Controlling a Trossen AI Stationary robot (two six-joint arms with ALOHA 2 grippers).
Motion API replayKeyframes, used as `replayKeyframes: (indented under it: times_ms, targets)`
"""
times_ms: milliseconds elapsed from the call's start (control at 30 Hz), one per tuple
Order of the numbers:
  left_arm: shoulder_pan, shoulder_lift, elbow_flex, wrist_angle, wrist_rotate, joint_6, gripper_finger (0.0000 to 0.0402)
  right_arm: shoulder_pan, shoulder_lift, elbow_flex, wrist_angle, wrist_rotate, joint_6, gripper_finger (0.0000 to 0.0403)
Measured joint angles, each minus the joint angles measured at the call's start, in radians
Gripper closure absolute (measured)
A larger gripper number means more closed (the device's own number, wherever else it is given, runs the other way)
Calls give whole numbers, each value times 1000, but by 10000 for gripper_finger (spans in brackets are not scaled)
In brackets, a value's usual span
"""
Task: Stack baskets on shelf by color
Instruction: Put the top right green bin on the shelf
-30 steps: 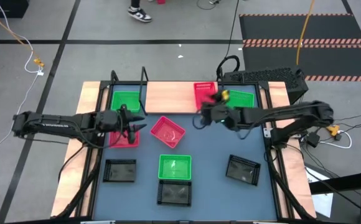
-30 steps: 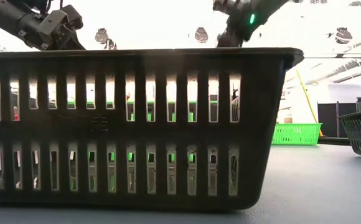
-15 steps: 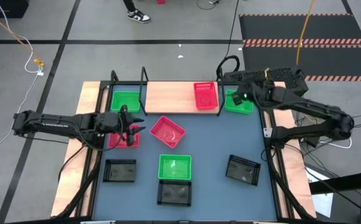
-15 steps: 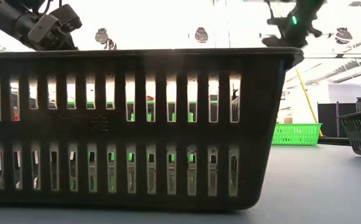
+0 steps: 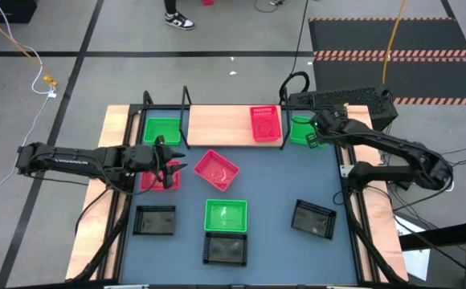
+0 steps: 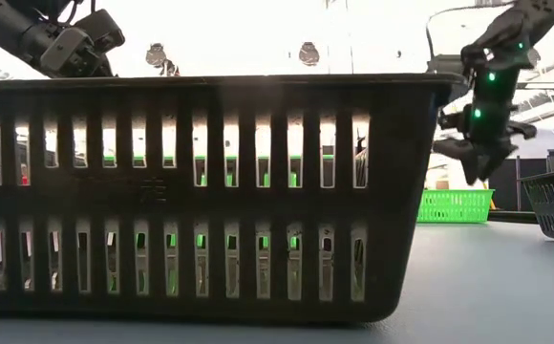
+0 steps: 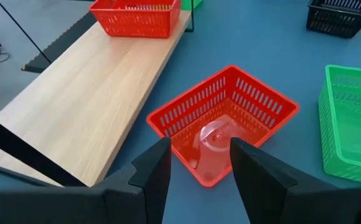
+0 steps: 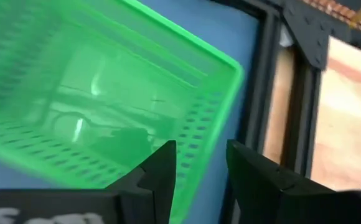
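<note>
A green basket (image 5: 162, 130) stands on the tabletop just left of the shelf, which carries a red basket (image 5: 266, 123) at its right end. A second green basket (image 5: 301, 131) stands on the tabletop just right of the shelf. My right gripper (image 5: 314, 135) hangs open just above it, fingers pointing down (image 6: 478, 167), with the basket's right wall under the fingers (image 8: 106, 124). My left gripper (image 5: 167, 167) is open and empty above a red basket (image 5: 154, 180). It faces another red basket (image 7: 224, 121) that stands askew on the table.
A green basket (image 5: 226, 215) and three black baskets (image 5: 154, 219) (image 5: 225, 249) (image 5: 313, 218) stand on the near half of the tabletop. One black basket fills the low view (image 6: 201, 191). The shelf's middle is bare wood. Black frame rails run along both table sides (image 5: 347, 172).
My right gripper has gone from beside the red basket on the shelf toward the table's right edge. It has then come down over the green basket beside the shelf. The red basket stays on the shelf.
</note>
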Motion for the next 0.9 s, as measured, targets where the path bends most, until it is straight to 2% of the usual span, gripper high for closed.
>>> replayKeyframes:
  times_ms: [200, 333, 533, 667, 900]
  targets:
    - [0, 0, 0, 1, -12, -1, 234, -97, 1, -50, 66, -4, -20, 278]
    - [0, 0, 0, 1, -34, -1, 234, -137, 1, -66, 150, -77, -69, 293]
    - [0, 0, 0, 2, -35, -54, 234, -149, 1, -69, 162, -91, -64, 354]
    - [0, 0, 0, 1, -35, -56, 234, -152, 0, -76, 180, -140, -66, 391]
    - [0, 0, 0, -1, -35, -56, 234, -153, -4, -126, 242, -140, -51, 390]
